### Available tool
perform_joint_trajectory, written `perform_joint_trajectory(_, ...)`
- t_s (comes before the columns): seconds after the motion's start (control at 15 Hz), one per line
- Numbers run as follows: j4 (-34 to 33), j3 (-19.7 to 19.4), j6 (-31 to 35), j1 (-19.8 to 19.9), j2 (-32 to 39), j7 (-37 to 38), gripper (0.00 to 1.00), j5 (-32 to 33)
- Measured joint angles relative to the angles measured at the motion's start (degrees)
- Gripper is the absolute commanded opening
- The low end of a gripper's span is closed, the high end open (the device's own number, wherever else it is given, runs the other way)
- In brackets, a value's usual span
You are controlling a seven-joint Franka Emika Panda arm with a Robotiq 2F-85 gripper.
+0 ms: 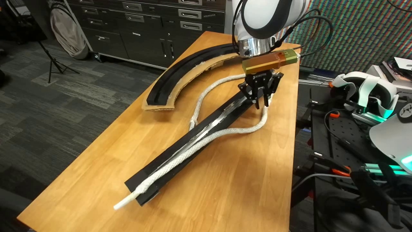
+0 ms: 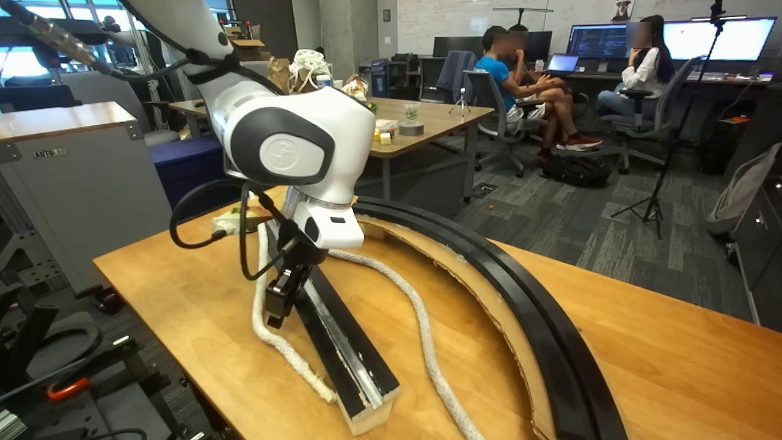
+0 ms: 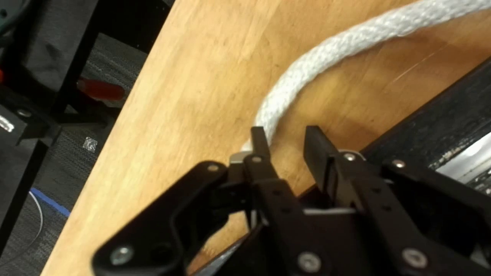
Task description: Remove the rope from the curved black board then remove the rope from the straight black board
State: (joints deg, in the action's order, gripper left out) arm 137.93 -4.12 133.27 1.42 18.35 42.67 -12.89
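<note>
The white rope [image 1: 193, 149] lies lengthwise on the near part of the straight black board [image 1: 169, 155], its pale tip past the board's end. It then bends off beside the board. In an exterior view, rope stretches [image 2: 421, 318] lie on both sides of the straight board [image 2: 351, 330]. The curved black board [image 1: 180, 69] shows no rope in its visible groove; it also stands in an exterior view [image 2: 550, 342]. My gripper [image 1: 262, 104] points down beside the straight board. In the wrist view its fingertips [image 3: 287, 132] are apart with nothing between them; the rope [image 3: 307, 67] passes behind the left fingertip.
The wooden table [image 1: 244, 199] carries both boards; its edge runs close to the gripper in the wrist view. A dark workbench [image 1: 341, 141] with clamps and a white headset [image 1: 365, 85] stands beside it. Cables loop from the arm. A metal drawer cabinet [image 1: 138, 35] stands behind.
</note>
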Motion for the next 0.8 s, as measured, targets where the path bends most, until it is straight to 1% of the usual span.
perform_joint_trajectory(0.07,-0.01,0.0,0.0,0.0,-0.09,-0.05,0.72,-0.25)
perform_joint_trajectory(0.13,-0.01,0.01,0.01,0.0,-0.31,-0.38,0.81,-1.01)
perform_joint_trajectory(0.2,-0.02,0.07,0.07,0.05,-0.66,-1.22,0.88,-2.5)
perform_joint_trajectory(0.27,-0.04,0.22,0.17,0.21,-1.14,-2.65,0.97,-4.81)
perform_joint_trajectory(0.33,-0.08,0.45,0.19,0.51,-1.8,-4.62,1.0,-7.65)
perform_joint_trajectory(0.47,-0.27,0.87,-0.29,1.09,-3.68,-8.99,1.0,-12.41)
perform_joint_trajectory(0.53,-0.45,0.95,-1.05,1.13,-4.88,-10.67,1.0,-13.65)
perform_joint_trajectory(0.8,-1.54,1.09,-4.82,1.06,-9.8,-13.62,1.0,-13.8)
